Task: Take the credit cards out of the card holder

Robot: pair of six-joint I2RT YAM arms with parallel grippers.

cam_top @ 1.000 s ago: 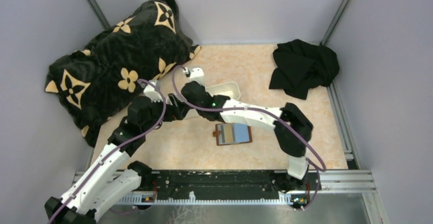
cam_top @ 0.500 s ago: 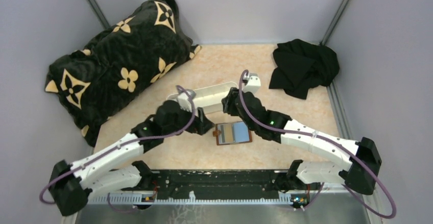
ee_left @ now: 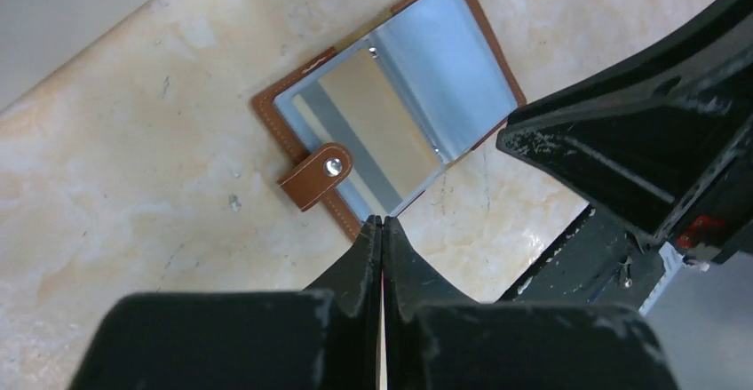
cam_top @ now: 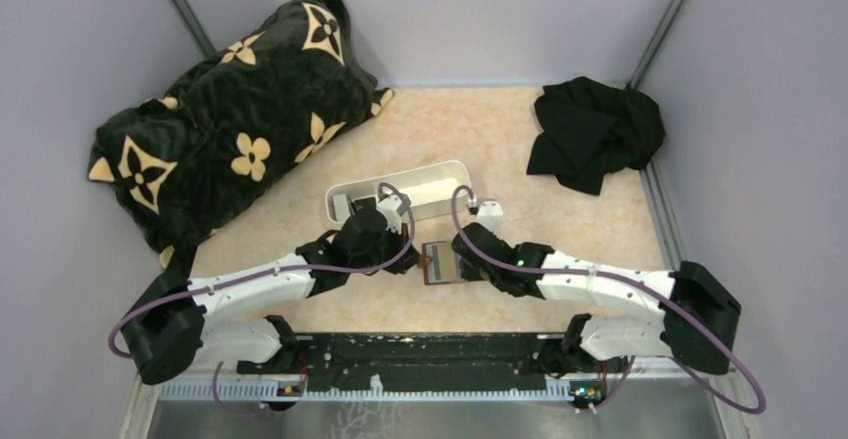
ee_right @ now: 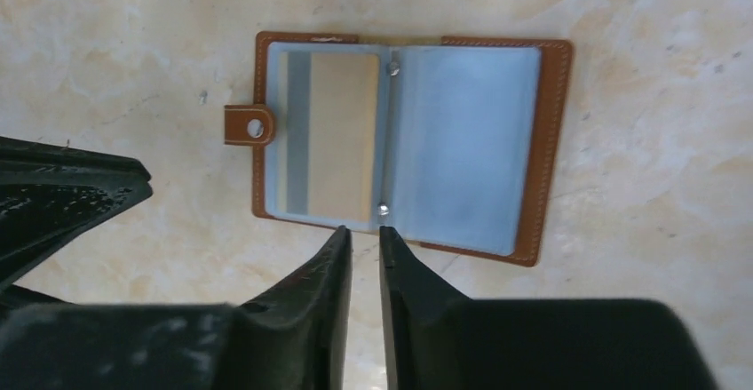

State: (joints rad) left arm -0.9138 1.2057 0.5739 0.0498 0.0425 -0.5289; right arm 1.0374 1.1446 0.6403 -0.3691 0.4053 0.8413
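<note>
The card holder (cam_top: 441, 263) lies open and flat on the tabletop, brown leather outside, blue-grey pockets inside (ee_right: 462, 146) (ee_left: 444, 61). One credit card (ee_right: 336, 137) (ee_left: 382, 132), tan with a grey stripe, sits in its clasp-side pocket. My left gripper (cam_top: 413, 260) (ee_left: 382, 221) is shut and empty, its tips just at the holder's edge near the clasp. On the other side my right gripper (cam_top: 463, 259) (ee_right: 365, 230) is shut down to a thin slit with nothing in it, its tips at the holder's edge by the spine.
A long white tray (cam_top: 400, 190) stands just behind the grippers. A black flower-patterned cushion (cam_top: 230, 129) fills the back left and a crumpled black cloth (cam_top: 595, 131) lies at the back right. Grey walls close in both sides.
Both arms have swung from the tray at the back down to the card holder. The left gripper has gone from open to shut. The card holder has not moved.
</note>
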